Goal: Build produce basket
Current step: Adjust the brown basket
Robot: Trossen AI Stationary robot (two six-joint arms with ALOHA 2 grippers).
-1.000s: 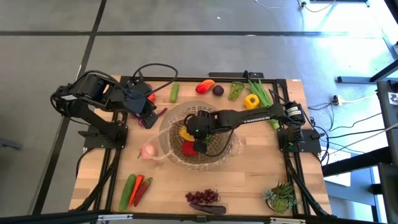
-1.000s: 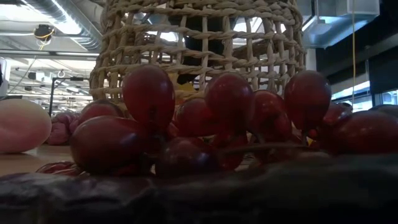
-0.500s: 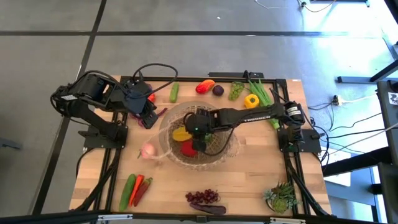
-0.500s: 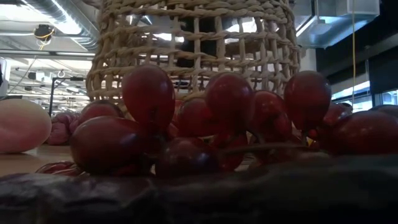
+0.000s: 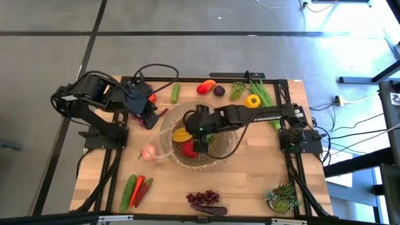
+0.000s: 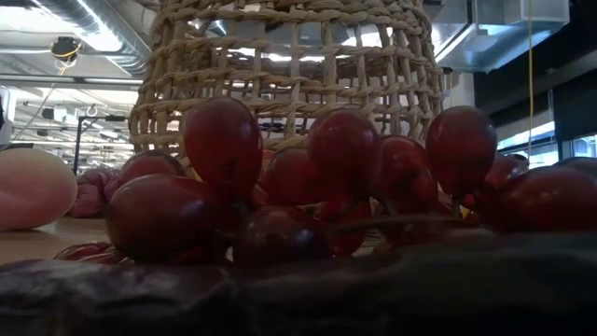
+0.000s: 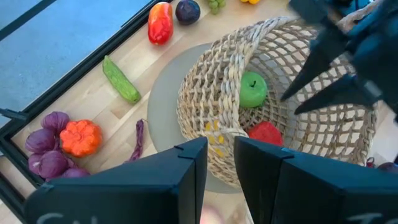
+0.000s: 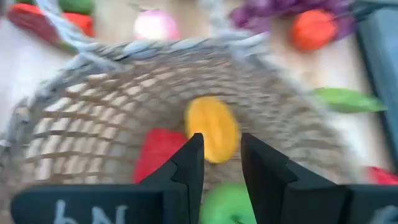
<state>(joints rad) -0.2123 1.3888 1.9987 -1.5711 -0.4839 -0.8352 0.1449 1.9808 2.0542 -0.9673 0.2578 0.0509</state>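
Right tool (image 5: 201, 140) rose inside basket (image 5: 232, 147), fingers apart | left tool (image 5: 149, 116) unmoved, fingers nearly together

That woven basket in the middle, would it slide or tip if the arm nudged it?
The basket looks light: open wicker weave, daylight showing through its wall in the low view. A nudge would probably slide it on the round grey mat. It seems unlikely to tip, being wide with a red pepper weighing it down.
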